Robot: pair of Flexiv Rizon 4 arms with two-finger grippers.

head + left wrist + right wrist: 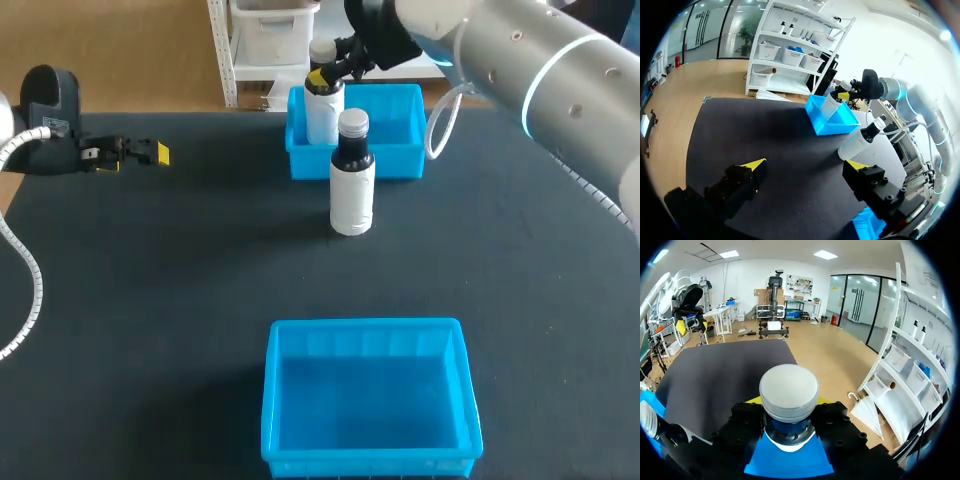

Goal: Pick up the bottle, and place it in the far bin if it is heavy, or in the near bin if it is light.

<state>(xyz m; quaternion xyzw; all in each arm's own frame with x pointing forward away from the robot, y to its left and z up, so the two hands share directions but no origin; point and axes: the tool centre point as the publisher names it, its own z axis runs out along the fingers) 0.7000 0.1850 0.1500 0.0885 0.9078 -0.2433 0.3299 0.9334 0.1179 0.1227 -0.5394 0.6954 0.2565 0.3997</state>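
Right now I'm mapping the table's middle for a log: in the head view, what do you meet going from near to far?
The near blue bin → standing bottle → far blue bin, where the right tool is letting go of a second bottle.

Bottles: I count two, each with a white body and a pale grey cap. They are the far bottle (pixel 323 105), being released by my right gripper (pixel 333 72) in the far bin, and the standing bottle (pixel 352 175), upright on the table.
Bins: two, both blue and open-topped, the far bin (pixel 390 165) and the near bin (pixel 365 326).
Arms: two on my feed, the left arm (pixel 45 100) and the right arm (pixel 540 70).
Grippers: two, the right gripper and the left gripper (pixel 150 152), each with two yellow-tipped fingers.
Table: one black table (pixel 150 300).
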